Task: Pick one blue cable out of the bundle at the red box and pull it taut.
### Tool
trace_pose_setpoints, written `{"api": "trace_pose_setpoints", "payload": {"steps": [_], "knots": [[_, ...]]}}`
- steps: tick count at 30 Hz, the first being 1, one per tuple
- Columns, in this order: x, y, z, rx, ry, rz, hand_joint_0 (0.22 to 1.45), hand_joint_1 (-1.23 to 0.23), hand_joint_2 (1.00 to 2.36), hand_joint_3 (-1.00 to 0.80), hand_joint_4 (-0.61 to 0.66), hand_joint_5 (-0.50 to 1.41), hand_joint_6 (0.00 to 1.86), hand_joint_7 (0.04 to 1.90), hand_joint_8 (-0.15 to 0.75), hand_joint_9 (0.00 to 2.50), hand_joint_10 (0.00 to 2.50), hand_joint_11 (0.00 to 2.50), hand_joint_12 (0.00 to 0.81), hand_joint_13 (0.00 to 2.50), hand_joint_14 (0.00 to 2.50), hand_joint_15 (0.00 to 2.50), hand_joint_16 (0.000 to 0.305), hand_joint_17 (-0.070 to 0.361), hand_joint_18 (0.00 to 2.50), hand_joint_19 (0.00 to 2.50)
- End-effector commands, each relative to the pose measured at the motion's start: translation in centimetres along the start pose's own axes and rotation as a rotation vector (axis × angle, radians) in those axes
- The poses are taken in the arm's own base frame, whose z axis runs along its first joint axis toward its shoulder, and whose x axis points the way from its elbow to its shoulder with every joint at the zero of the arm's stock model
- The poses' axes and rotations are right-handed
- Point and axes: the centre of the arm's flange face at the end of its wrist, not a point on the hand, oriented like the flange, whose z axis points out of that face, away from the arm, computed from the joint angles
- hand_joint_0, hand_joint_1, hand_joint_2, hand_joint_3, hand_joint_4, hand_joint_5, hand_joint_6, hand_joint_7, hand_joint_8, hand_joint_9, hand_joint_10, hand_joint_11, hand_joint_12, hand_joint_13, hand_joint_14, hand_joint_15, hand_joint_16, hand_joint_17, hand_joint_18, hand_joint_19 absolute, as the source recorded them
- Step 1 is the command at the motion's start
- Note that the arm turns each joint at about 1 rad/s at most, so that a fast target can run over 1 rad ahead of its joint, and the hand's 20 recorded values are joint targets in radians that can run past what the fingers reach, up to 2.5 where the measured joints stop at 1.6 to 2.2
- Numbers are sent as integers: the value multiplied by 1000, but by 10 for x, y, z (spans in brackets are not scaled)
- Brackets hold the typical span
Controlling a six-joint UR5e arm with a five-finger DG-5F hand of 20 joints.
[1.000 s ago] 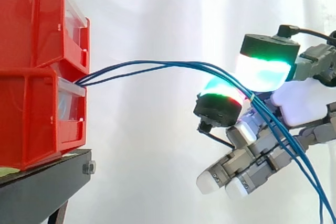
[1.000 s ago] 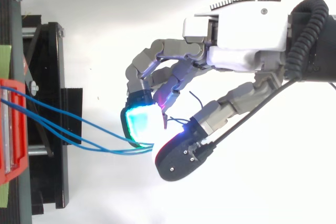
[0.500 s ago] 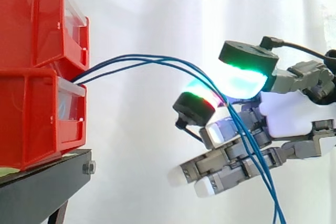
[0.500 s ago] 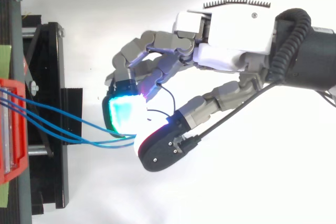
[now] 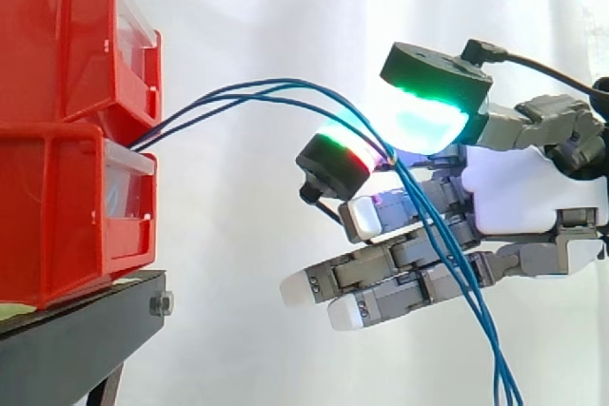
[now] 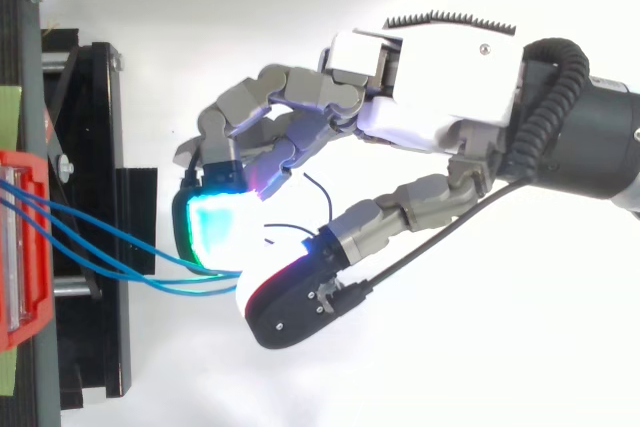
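Three thin blue cables (image 5: 249, 89) come out between the two stacked red bins (image 5: 67, 206) at the left, rise in a loose arch and run right into my hand (image 5: 523, 187). A green-glowing fingertip pad (image 5: 428, 111) and a red-and-green pad (image 5: 333, 154) close on the cables where they meet. Behind the pinch the cables hang down past the palm to the lower edge. The other fingers stretch out below, pointing left. From above, the cables (image 6: 190, 288) sag between the red bin (image 6: 20, 247) and my hand (image 6: 440, 77).
The bins stand on a black stand (image 5: 76, 339), whose frame (image 6: 95, 197) lies at the left edge in the top view. A white curtain hangs behind. There is an open gap between the stand and my fingertips.
My hand has moved left toward the bins with the cables still pinched. The cables have gone slacker and arch higher. The lower fingers have straightened.
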Motion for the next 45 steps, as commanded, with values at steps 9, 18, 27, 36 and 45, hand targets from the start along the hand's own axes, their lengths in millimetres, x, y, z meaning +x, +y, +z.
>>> {"api": "trace_pose_setpoints", "payload": {"steps": [9,18,27,36,45], "knots": [[5,-1,-1,1,-5,-1,603,-701,1008,-383,-26,-143,909,1061,261,932,13,689,351,384,7,162,49,111,371,203],[5,0,0,-1,-5,0,580,-600,1009,-245,-15,-104,881,1067,301,1116,12,690,382,483,6,166,58,130,447,195],[6,0,-1,-1,-5,0,589,-545,1008,-206,114,-50,816,1153,311,1293,13,662,392,593,7,178,63,141,557,191],[6,-1,-1,1,-5,-1,599,-530,1011,-244,226,-32,794,1159,348,1315,16,640,371,622,8,198,58,130,566,201],[6,-1,-1,1,-6,1,600,-517,1012,-280,223,-34,795,1145,349,1319,17,637,358,627,8,206,54,122,561,230]]}}
